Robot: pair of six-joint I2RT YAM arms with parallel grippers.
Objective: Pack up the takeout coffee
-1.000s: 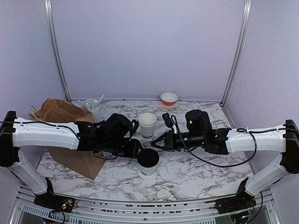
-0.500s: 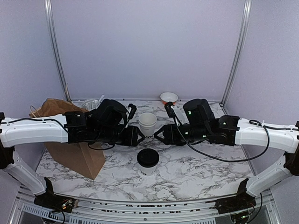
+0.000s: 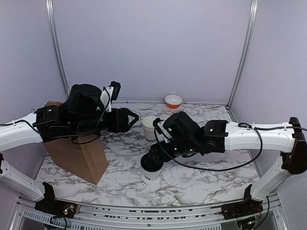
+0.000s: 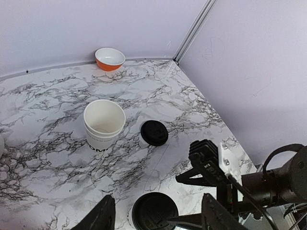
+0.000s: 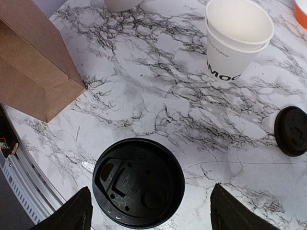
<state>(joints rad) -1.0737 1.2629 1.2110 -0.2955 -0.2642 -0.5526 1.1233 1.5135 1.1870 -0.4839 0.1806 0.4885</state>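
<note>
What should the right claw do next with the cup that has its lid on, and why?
Probably drop straight down and close on the lidded cup. The right claw hangs open right above it, a finger on each side, and its lid is on, so it looks ready for the brown bag.

Lidded cup (image 5: 138,182) in front of open cup (image 5: 231,56), loose lid (image 5: 292,130) to their right — bag (image 5: 33,67) far left, bowl (image 3: 173,101) at back.
</note>
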